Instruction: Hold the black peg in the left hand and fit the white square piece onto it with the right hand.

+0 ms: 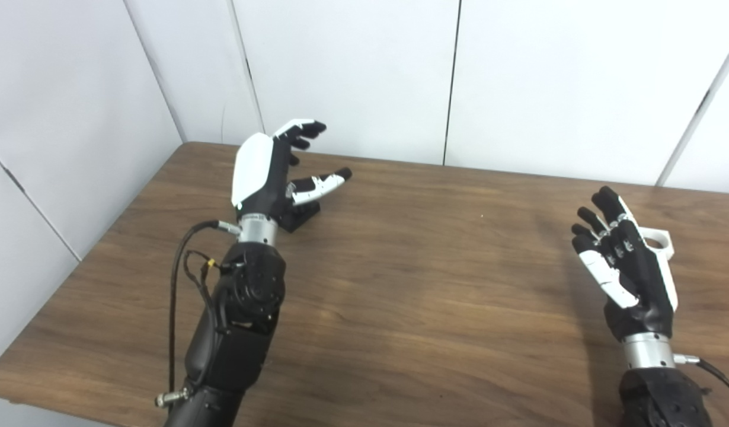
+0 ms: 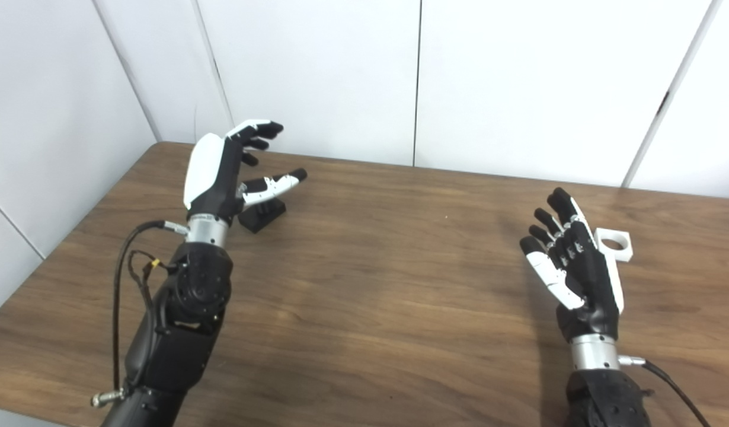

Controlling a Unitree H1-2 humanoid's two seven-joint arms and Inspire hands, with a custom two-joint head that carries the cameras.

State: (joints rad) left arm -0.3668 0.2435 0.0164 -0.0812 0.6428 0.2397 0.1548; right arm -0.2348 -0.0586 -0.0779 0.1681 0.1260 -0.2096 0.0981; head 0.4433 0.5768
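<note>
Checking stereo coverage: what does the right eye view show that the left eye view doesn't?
Only the right eye view: nearly the whole top of the white square piece with its round hole, clear of the right hand.
Only the left eye view: nothing extra; there the hand hides part of that piece.
Both: the left hand partly open, above the partly hidden black peg, the right hand open beside the white piece, both pieces on the wooden table, ungrasped.

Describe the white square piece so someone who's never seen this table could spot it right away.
Start at the wooden table and go to its right side, where the right hand hovers open. Just behind that hand lies the white square piece, a small white block with a round hole through it, unlike the black peg far left.
</note>
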